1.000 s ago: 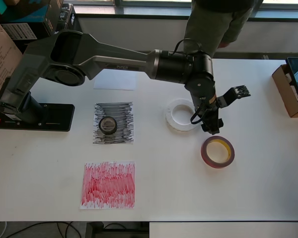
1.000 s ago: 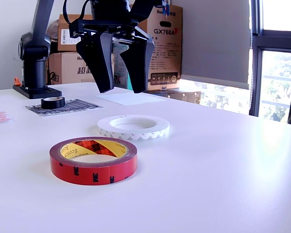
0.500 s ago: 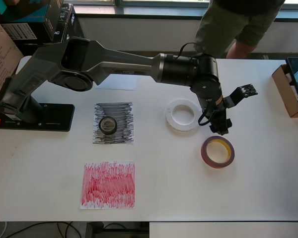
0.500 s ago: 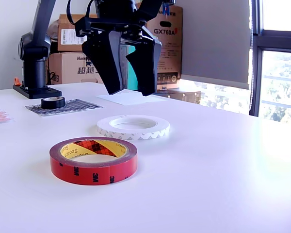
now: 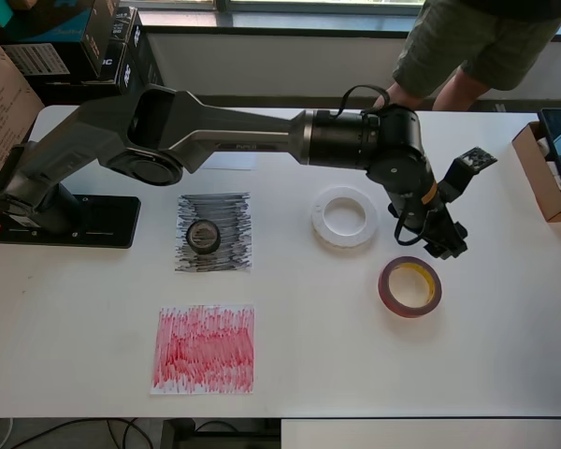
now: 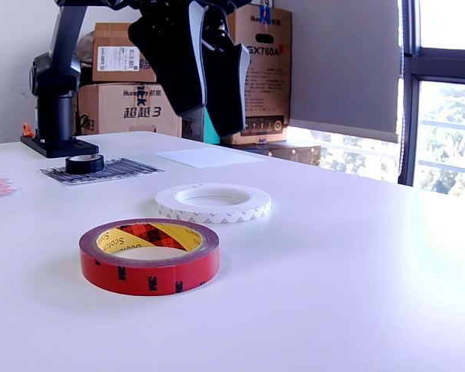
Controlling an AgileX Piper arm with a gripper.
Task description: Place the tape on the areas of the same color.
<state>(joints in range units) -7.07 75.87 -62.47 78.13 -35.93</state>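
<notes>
My gripper [image 5: 446, 246] hangs right of centre in the overhead view, above the table [image 5: 318, 355] and just past the upper right edge of the red roll [image 5: 409, 286], touching nothing. In the exterior view my gripper [image 6: 209, 116] fills the top centre of the frame, its two dark fingers [image 6: 178, 70] overlapping from this angle, so I cannot tell how far apart they stand; nothing sits between them.

The red roll [image 6: 149, 256] lies flat in the lower left-centre of the exterior view, on bare table. The white ring [image 5: 345, 216] lies flat just left of my wrist in the overhead view, also on bare table; in the exterior view the white ring [image 6: 213, 202] is behind the red roll, near it but apart.

The small black roll [image 5: 204, 235] sits in the middle of the black-scribbled patch [image 5: 215, 208], left of centre in the overhead view. The red-scribbled patch [image 5: 204, 348] lies below it at lower left with nothing on it. The white patch [image 6: 209, 157] shows mid-frame in the exterior view, behind the white ring; in the overhead view my arm [image 5: 243, 140] covers most of it.
</notes>
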